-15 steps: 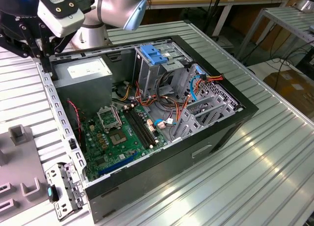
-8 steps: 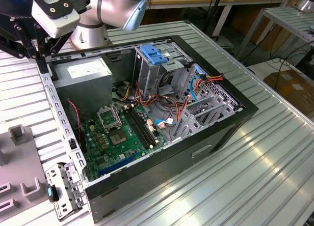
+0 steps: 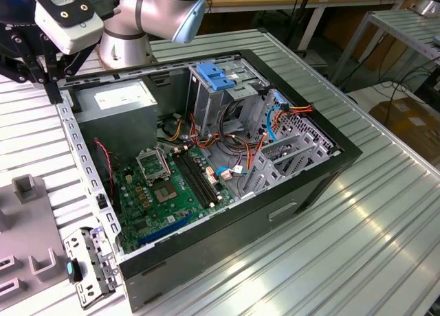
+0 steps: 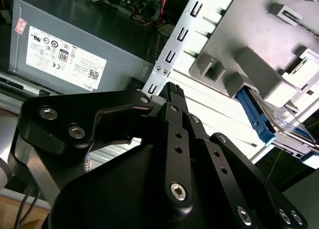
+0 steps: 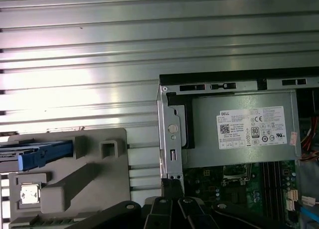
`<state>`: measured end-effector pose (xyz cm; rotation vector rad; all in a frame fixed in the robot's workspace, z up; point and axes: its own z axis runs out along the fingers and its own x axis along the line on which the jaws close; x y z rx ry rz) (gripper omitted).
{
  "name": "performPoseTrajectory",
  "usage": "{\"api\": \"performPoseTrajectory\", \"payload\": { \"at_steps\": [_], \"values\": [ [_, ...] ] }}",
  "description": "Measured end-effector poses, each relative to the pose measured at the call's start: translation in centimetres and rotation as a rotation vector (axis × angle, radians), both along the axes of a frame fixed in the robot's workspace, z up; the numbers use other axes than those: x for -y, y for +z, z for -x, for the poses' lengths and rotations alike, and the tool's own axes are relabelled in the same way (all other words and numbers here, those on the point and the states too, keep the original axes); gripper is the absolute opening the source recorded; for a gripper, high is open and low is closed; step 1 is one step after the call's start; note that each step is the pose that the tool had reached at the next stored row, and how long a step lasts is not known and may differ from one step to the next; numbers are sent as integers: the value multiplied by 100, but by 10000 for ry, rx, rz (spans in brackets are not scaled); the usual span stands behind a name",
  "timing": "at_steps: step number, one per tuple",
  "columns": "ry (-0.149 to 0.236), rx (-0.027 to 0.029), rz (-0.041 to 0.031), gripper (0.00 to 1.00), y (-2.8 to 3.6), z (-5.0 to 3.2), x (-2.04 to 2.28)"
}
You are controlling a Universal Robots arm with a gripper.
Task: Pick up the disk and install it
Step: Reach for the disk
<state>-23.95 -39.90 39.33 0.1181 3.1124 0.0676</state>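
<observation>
The disk [image 5: 42, 154] lies in a grey holder [image 5: 94, 174] on the ribbed table, beside the open computer case; its blue rail and pale top show in both wrist views, disk [image 4: 264, 117]. My gripper [image 3: 53, 93] hangs over the case's rear corner by the grey power supply box [image 3: 120, 96], well away from the disk. Its black fingers [image 4: 172, 92] are pressed together with nothing between them. In the first wrist view the gripper [image 5: 172, 185] sits above the case's metal edge. The metal drive cage with its blue latch [image 3: 216, 75] stands inside the case.
The open case [image 3: 302, 172] holds a green motherboard [image 3: 172, 192], cables and brackets. A loose metal bracket [image 3: 89, 268] lies on the table at the exterior view's lower left, next to the grey holder [image 3: 27, 213]. Ribbed table surface [image 3: 357, 261] extends to the exterior view's right.
</observation>
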Motion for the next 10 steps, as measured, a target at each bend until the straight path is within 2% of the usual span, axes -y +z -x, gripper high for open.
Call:
{"api": "performPoseTrajectory", "payload": {
  "at_steps": [4,8,10],
  "values": [
    [-1,0,0,11,0,32,0],
    [-17,0,-1,11,0,132,-2],
    [-22,-37,-6,11,-1,158,-5]
  ]
}}
